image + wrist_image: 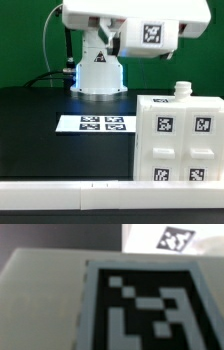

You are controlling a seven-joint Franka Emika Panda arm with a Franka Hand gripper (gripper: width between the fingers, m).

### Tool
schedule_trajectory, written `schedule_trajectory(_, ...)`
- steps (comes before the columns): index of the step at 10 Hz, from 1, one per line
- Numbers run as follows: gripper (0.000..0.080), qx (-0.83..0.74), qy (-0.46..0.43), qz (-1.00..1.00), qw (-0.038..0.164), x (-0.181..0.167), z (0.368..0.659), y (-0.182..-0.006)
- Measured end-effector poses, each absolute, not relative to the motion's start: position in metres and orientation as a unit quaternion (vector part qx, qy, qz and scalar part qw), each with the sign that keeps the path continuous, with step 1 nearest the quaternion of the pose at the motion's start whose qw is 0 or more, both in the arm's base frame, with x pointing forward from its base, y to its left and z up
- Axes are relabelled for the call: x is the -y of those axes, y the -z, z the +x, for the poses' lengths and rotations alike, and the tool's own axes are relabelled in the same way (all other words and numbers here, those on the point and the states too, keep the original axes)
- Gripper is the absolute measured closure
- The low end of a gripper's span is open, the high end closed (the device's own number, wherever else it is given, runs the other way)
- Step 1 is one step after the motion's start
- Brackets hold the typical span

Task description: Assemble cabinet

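Exterior view: the cabinet box (178, 140) sits on the black surface (35, 125) at that view's right, tagged face toward the camera and a little peg (181, 88) on top. It's cropped, so I can't call its long axis. The marker board (100, 124) is just beside it. A tagged white panel (150, 35) hangs tilted up by the arm. The fingers are hidden, so I can't tell their state.

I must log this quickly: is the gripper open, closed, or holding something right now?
The gripper seems closed on a white cabinet panel, which is up in the air; the fingers themselves are hidden.
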State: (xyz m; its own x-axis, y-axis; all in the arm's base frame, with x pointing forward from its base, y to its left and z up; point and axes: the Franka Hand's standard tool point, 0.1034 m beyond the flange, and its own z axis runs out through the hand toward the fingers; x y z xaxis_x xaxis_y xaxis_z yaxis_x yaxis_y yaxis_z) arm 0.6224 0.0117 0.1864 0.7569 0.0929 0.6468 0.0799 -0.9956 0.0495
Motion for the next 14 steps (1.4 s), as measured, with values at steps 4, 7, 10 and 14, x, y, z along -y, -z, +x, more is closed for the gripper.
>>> schedule_trajectory(4, 0.0243, -0.049, -0.346, 0.937, -0.004, -0.038, 0.623, -0.181)
schedule_trajectory(7, 0.0243, -0.021, -0.328, 0.944, -0.039, -0.073, 0.625, -0.173)
schedule_trajectory(10, 0.0243, -0.024, -0.318, 0.947, -0.043, -0.082, 0.618, -0.161)
schedule_trajectory(14, 0.0243, -0.022, -0.322, 0.946, -0.034, -0.074, 0.615, -0.153)
